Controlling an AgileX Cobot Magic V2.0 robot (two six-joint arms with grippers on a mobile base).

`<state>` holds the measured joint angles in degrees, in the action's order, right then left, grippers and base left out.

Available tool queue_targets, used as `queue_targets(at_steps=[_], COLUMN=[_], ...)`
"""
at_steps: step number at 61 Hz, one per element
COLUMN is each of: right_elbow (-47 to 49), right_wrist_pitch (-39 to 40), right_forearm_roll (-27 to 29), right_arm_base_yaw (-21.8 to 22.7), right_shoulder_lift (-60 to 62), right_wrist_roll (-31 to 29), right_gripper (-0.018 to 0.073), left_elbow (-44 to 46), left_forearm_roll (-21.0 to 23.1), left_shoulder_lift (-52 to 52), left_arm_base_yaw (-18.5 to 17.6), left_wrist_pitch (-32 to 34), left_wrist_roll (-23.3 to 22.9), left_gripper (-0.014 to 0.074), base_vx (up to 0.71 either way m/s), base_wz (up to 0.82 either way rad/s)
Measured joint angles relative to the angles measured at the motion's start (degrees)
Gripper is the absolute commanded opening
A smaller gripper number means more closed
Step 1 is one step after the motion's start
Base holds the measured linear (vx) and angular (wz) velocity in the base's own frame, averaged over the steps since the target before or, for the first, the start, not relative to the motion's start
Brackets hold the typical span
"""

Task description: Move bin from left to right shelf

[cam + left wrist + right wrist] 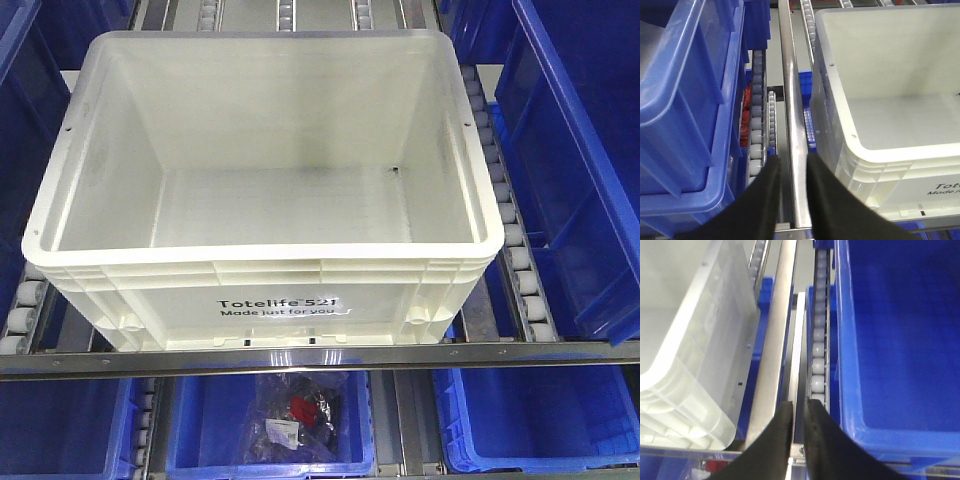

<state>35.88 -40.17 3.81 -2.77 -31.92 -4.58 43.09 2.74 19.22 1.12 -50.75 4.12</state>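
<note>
A: Bin (265, 180) is seated on the roller shelf (520, 275), flanked by blue bins (575, 150), print facing front.
B: Grippers?
A: Left gripper (792, 165) is held slightly spread in free air, in front of the shelf. Right gripper (799, 410) is nearly pressed together; nothing is pinched.

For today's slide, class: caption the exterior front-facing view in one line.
Empty white bin on roller shelf, blue bins alongside and below.
</note>
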Motion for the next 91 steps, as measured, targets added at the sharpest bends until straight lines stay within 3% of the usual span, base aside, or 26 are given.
queue_targets(at_steps=[11, 18, 24, 30, 36, 42, 49, 58, 72, 91], right_elbow=[0.0, 0.2, 2.2, 5.5, 9.0, 12.7, 17.0, 22.1, 27.7, 34.3], right_wrist_pitch=[-0.3, -0.5, -2.5, -5.3, -7.1, -8.8, -10.6, -10.9, -11.1, -11.2], right_forearm_roll=[3.7, 6.4, 8.9, 10.5, 10.2, 6.6, -3.0, -12.3, -13.8, -11.7], right_arm_base_yaw=[0.0, 0.0, 0.0, -0.1, -3.3, -9.0, -14.8, -17.4, -17.6, -17.6], right_shoulder_lift=[-1.6, -2.7, -4.8, -7.9, -12.1, -16.9, -22.9, -29.1, -36.4, -45.7], right_wrist_roll=[-1.7, -4.0, -6.0, -7.0, -7.5, -6.0, 1.6, 11.6, 17.7, 18.4], right_gripper=[0.0624, 0.0729, 0.0726, 0.071, 0.0696, 0.0692, 0.0687, 0.0667, 0.0605, 0.0587], left_elbow=[0.0, 0.0, 0.0, 0.0, 0.1, 1.6, 4.9, 9.1, 15.9, 23.5], left_forearm_roll=[0.0, 0.0, 0.1, 0.2, 0.3, -0.4, -2.2, -5.3, -11.3, -12.5], left_shoulder_lift=[0.1, 1.6, 4.2, 7.3, 10.6, 14.3, 19.5, 27.7, 42.3, 55.3], left_arm_base_yaw=[0.0, -0.1, -1.6, -5.7, -9.7, -13.2, -16.0, -16.4, -16.4, -16.4], left_wrist_pitch=[0.0, -0.1, -0.1, 0.2, 0.2, -0.3, -1.5, -2.1, -2.0, -2.0], left_wrist_roll=[0.0, 0.8, 2.7, 4.1, 5.6, 6.2, 5.7, -1.9, -14.2, -19.0], left_gripper=[0.0631, 0.0695, 0.0692, 0.0674, 0.0657, 0.0649, 0.0646, 0.0644, 0.0636, 0.0624], base_vx=[0.0, 0.0, 0.0, 0.0, 0.0, 0.0, 0.0, 0.0, 0.0, 0.0], base_wz=[0.0, 0.0, 0.0, 0.0, 0.0, 0.0, 0.0, 0.0, 0.0, 0.0])
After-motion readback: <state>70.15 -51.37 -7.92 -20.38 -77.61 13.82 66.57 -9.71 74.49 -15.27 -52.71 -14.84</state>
